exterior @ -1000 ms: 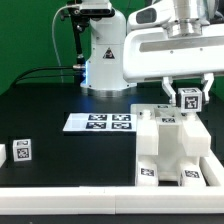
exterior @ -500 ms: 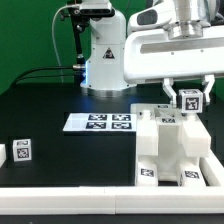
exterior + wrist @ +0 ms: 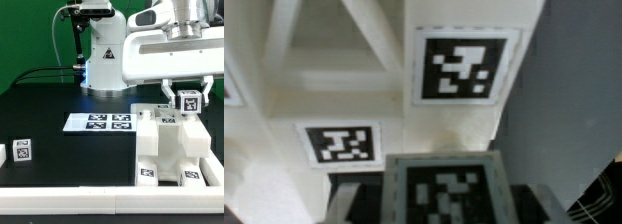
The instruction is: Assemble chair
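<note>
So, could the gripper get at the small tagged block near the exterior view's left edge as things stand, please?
Probably not yet: the gripper is shut on a tagged piece by the chair. The table toward the block looks free.

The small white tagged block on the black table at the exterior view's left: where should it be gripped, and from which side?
Probably from above, closing on two opposite upright faces of the small white plastic block. It stands free on the black table with nothing above it, and its flat opposite sides suit a pinch.
</note>
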